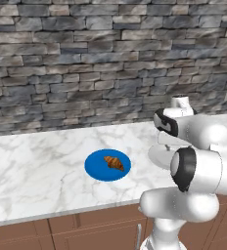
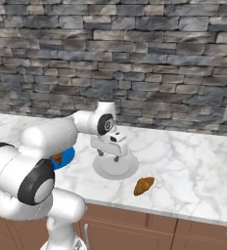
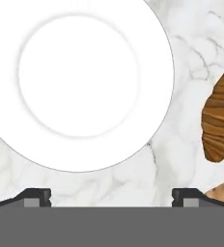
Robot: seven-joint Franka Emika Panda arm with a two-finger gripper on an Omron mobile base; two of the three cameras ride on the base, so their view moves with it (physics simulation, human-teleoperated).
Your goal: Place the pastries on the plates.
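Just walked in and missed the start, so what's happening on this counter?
The robot arm is putting croissants on plates. One croissant already lies on the blue plate. The open, empty gripper hovers over the white plate, which has nothing on it yet. A second croissant lies on the marble counter beside the white plate, near the front edge, not yet picked up.

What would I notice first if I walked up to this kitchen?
Probably the bright blue plate on the marble counter, with a small croissant sitting on it. Next, the big white robot arm, whose open end effector hovers over a white plate with nothing on it. A second croissant lies on the counter beside that plate, near the front edge.
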